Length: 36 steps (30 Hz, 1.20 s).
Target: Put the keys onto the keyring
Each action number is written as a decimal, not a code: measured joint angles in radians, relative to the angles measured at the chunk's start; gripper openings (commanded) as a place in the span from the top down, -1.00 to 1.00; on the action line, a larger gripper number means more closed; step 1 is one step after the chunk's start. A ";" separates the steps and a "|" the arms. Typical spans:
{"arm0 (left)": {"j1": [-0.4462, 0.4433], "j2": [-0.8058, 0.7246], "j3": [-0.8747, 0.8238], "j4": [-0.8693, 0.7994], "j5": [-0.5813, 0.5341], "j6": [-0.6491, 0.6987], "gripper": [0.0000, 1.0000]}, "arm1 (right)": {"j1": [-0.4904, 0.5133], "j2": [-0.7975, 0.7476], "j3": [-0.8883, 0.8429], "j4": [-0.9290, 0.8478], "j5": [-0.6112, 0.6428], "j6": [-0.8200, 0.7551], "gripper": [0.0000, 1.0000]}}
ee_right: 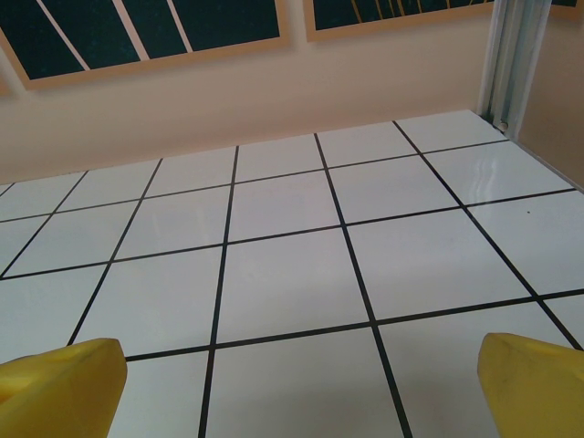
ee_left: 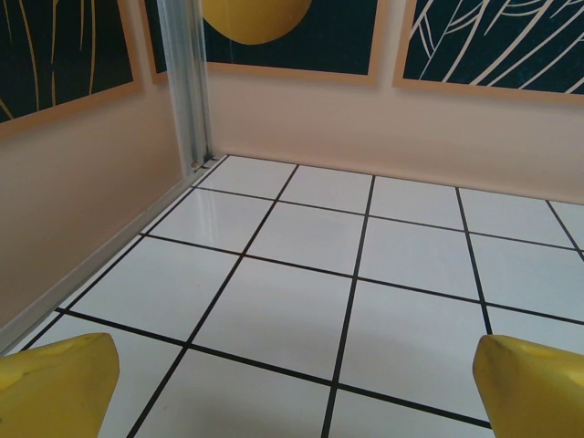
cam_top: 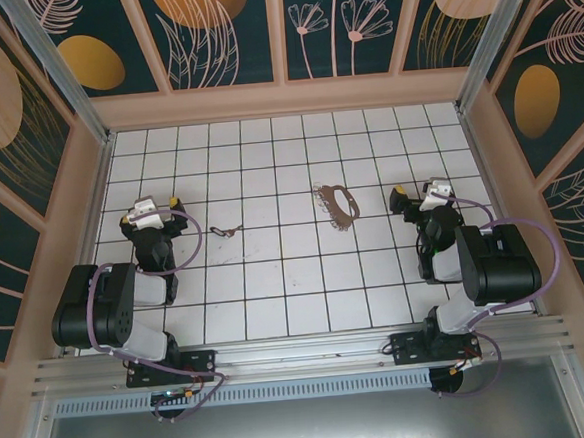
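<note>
The keys (cam_top: 226, 230) are a small dark cluster lying flat on the white tiled floor, about two tiles right of my left gripper (cam_top: 151, 204). Further right, near the middle, lies the keyring (cam_top: 338, 204), a brownish oval loop with a row of small rings along its left edge. It sits about two tiles left of my right gripper (cam_top: 422, 186). In the left wrist view the left gripper (ee_left: 297, 392) is open, its yellow fingertips (ee_left: 59, 383) wide apart over bare tile. My right gripper (ee_right: 301, 392) is open the same way, nothing between its fingertips (ee_right: 534, 383).
Peach walls (cam_top: 284, 99) with dark floral panels close in the tiled floor on three sides. An aluminium post (ee_left: 187, 82) stands in the far left corner, another post (ee_right: 511, 55) in the far right corner. Purple cables (cam_top: 534, 232) loop beside each arm.
</note>
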 measured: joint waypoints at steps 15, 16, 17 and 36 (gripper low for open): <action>0.000 -0.040 0.031 -0.101 0.013 0.000 -0.98 | 0.000 -0.019 0.037 -0.077 -0.006 0.000 -0.98; 0.000 -0.052 0.049 -0.137 0.019 0.000 -0.98 | 0.000 -0.027 0.037 -0.081 -0.006 0.000 -0.98; 0.000 -0.064 0.066 -0.166 0.024 0.000 -0.98 | 0.000 -0.034 0.037 -0.084 -0.006 0.000 -0.98; -0.049 -0.405 0.186 -0.575 0.085 -0.097 -0.97 | 0.163 -0.341 0.093 -0.395 0.172 -0.041 -0.98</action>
